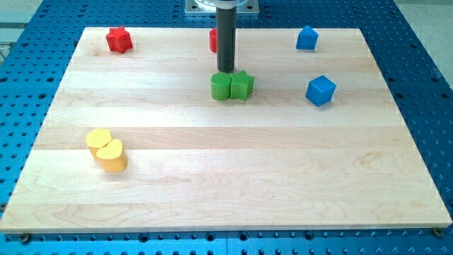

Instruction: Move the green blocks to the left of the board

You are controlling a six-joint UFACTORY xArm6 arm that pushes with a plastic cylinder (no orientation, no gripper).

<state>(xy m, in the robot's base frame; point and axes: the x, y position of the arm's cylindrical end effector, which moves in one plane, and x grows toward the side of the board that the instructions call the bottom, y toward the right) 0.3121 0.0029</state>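
Two green blocks sit together a little above the board's middle: a green cylinder-like block (221, 86) on the left and a green star block (243, 85) touching its right side. My tip (225, 71) stands just above the green cylinder-like block, at its top edge, touching or nearly touching it. The dark rod rises straight up from there to the view's top.
A red star block (119, 40) lies at the top left. A red block (213, 40) is partly hidden behind the rod. Two blue blocks (306, 37) (320, 91) lie at the right. Two yellow blocks (99, 139) (112, 155) touch at the lower left. The wooden board (226, 191) rests on a blue perforated table.
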